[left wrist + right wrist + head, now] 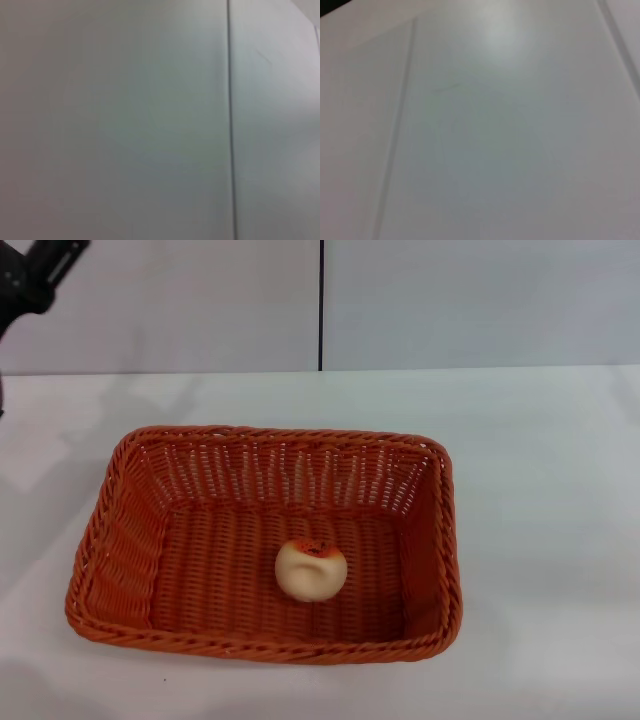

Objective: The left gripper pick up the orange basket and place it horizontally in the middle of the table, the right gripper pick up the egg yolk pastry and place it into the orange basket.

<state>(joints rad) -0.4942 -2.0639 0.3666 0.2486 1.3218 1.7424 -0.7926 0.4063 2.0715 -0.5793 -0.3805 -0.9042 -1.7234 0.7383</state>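
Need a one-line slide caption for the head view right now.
Egg yolk pastry lying inside the orange basket on the white table; left claw raised at far left.

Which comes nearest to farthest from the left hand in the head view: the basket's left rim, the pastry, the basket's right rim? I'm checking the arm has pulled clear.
Measured from the black left hand, raised at the far left corner:
1. Left rim of the orange woven rectangular basket, left side.
2. Round cream egg yolk pastry, on the basket floor, centre.
3. Right rim, right side.
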